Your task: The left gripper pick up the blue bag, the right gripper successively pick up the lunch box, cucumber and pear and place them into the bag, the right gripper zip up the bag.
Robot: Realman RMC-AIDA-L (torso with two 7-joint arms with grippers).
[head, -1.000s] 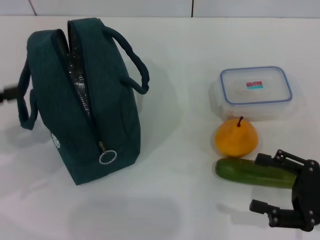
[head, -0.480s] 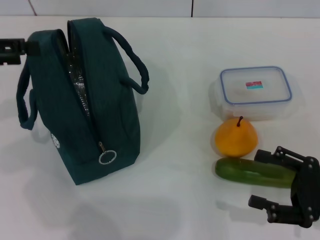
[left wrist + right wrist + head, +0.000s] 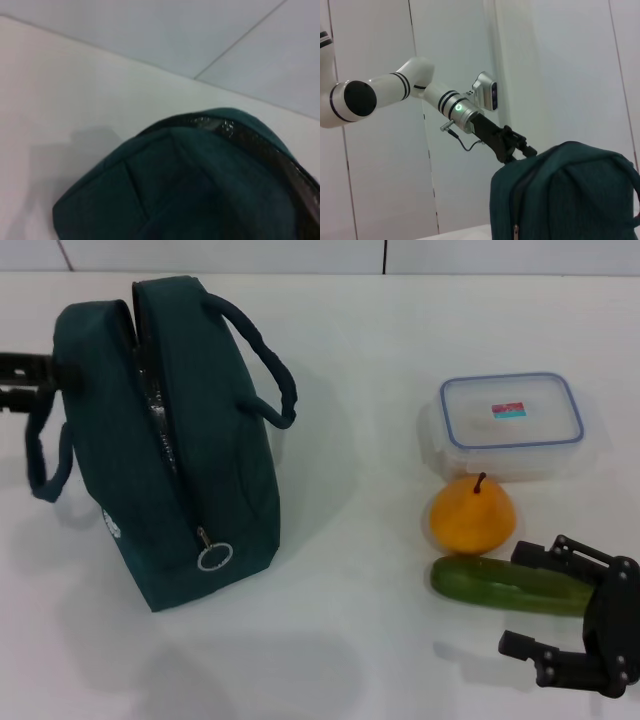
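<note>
I'd ease the black left gripper (image 3: 45,375), jaws open, onto the outer loop handle of the upright teal fabric bag (image 3: 190,470), apparently just reached, while the open-fingered right gripper (image 3: 545,605) hovers at the green cucumber (image 3: 505,586).

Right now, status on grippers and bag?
Left gripper at blue bag far-side handle. Right gripper open, low beside cucumber, holding nothing. Bag unzipped, upright. Nothing blocking.

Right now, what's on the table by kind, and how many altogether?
Bags: 1, the blue bag
Containers: 1, the lunch box
Fruit: 1, the pear
Vegetables: 1, the cucumber
Total: 4
</note>
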